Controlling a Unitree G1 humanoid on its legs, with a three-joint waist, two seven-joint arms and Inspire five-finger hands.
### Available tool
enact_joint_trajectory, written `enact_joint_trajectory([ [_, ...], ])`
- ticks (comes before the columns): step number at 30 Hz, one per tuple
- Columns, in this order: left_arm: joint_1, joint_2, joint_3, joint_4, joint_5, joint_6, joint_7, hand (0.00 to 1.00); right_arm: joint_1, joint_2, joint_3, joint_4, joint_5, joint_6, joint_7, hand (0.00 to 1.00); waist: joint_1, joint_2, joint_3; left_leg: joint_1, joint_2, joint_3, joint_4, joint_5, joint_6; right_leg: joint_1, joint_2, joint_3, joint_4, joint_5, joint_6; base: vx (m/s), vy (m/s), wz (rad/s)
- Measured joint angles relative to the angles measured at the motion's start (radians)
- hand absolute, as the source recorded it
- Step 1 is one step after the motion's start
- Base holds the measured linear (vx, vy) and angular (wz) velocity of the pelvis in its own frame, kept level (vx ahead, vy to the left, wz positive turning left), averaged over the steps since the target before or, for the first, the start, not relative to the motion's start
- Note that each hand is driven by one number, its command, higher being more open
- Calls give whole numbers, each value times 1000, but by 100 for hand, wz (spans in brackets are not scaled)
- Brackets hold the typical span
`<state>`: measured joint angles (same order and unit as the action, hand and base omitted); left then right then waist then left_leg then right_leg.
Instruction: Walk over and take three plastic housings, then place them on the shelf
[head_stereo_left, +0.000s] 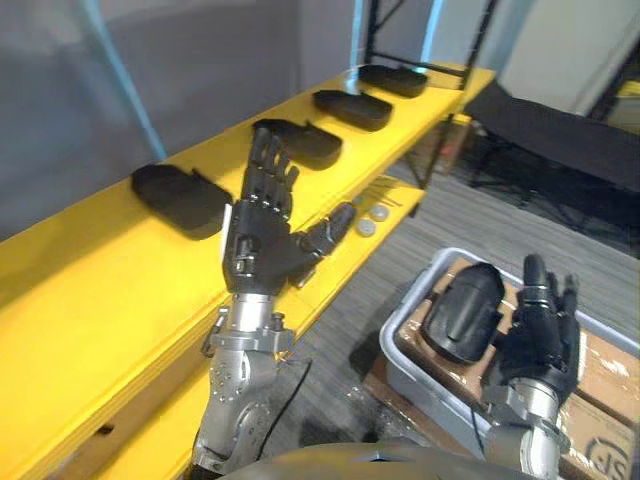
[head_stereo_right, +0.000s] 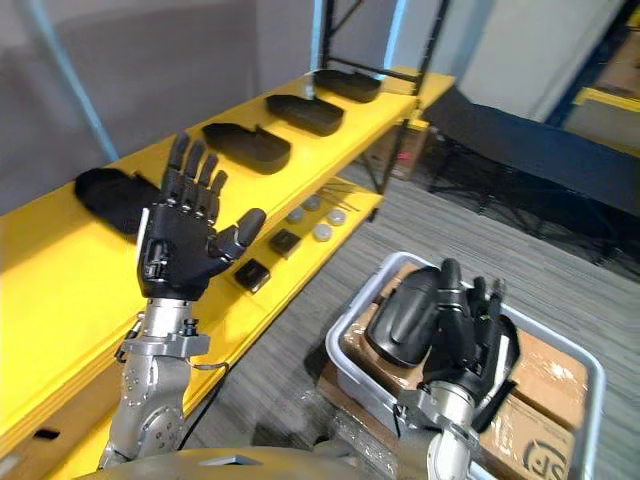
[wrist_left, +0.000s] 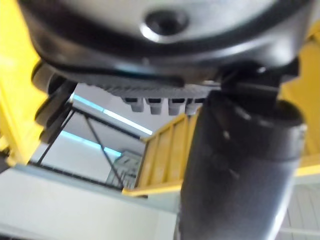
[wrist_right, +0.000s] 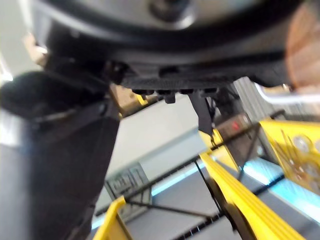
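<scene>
Fingers (head_stereo_left: 268, 168) of the left hand (head_stereo_left: 258, 240) spread wide, raised before the yellow shelf (head_stereo_left: 90, 290); right hand (head_stereo_left: 535, 338), fingers straight, stands beside a black housing (head_stereo_left: 462, 310) inside the grey bin (head_stereo_left: 388, 340).

**A:** Where's the shelf (head_stereo_left: 90, 300)?

**B:** Along the left, running from near to far. Four plastic housings (head_stereo_left: 300, 142) lie in a row on its upper board.

**A:** And underneath?

**B:** Small parts (head_stereo_right: 322, 232) lie on the lower board (head_stereo_right: 312, 255). At the near right, a bin (head_stereo_left: 400, 318) sits on the floor (head_stereo_right: 400, 230). It holds a fifth housing (head_stereo_left: 462, 310), with the right hand (head_stereo_left: 540, 335) just to its right.
</scene>
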<state>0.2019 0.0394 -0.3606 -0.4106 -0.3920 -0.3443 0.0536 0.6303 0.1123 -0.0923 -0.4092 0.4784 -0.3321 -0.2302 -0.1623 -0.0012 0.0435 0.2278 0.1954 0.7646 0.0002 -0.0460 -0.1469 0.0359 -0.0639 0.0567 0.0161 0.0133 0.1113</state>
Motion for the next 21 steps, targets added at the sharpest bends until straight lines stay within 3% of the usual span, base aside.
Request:
enact_joint_trajectory([
  [4,-18,0,-56,1,-24,33,9,100,31,-9,-11,0,1,-25,0,100,-14,5,-2,27,31,73,24,-16,-20,-13,35,34,-2,14,-2,-13,-48,-51],
  [8,-43,-2,-68,12,-42,57,53,100,31,-13,55,1,1,-23,13,100,-11,10,-2,31,48,104,66,-32,-29,-25,67,77,-31,42,-2,-55,-59,-42],
  [10,-42,-3,-57,12,-41,59,95,100,16,-26,108,8,1,-17,43,100,12,11,-1,19,66,7,136,-69,17,-37,89,136,-31,56,-19,-57,-81,-96],
  [11,-41,-2,-40,10,-40,61,133,100,-13,-47,144,22,0,-11,80,100,45,20,4,1,78,-106,194,-107,72,-37,105,189,-32,66,-34,-29,-46,-139],
  [12,-34,0,-23,9,-38,68,167,100,-64,-81,184,53,1,-8,109,100,66,24,12,-19,73,-244,248,-163,100,-46,112,237,-34,67,-42,-48,-1,-122],
  [13,-31,0,-22,8,-38,70,169,100,-73,-89,186,57,1,-8,114,100,74,31,11,-22,70,-267,251,-176,101,-49,115,243,-33,66,-45,-100,85,-89],
  [14,-19,-1,-22,-2,-35,79,167,100,-111,-116,193,74,22,-7,129,100,95,61,9,-25,69,-341,251,-208,104,-64,131,252,-26,72,-54,-122,102,-54],
  [16,8,14,-9,-38,-33,90,148,100,-154,-118,216,86,119,-8,147,100,116,67,13,-25,54,-358,249,-211,100,-95,131,246,-7,67,-53,-135,77,-35],
  [18,17,20,27,-80,-38,85,109,100,-158,-103,248,86,193,-10,157,100,146,38,37,-31,32,-380,249,-213,104,-106,101,198,12,66,-53,-120,55,2],
  [21,18,19,60,-95,-39,73,94,100,-133,-86,280,86,206,-10,152,100,155,19,66,-44,8,-442,281,-223,115,-137,86,191,89,38,-49,-139,54,11],
])
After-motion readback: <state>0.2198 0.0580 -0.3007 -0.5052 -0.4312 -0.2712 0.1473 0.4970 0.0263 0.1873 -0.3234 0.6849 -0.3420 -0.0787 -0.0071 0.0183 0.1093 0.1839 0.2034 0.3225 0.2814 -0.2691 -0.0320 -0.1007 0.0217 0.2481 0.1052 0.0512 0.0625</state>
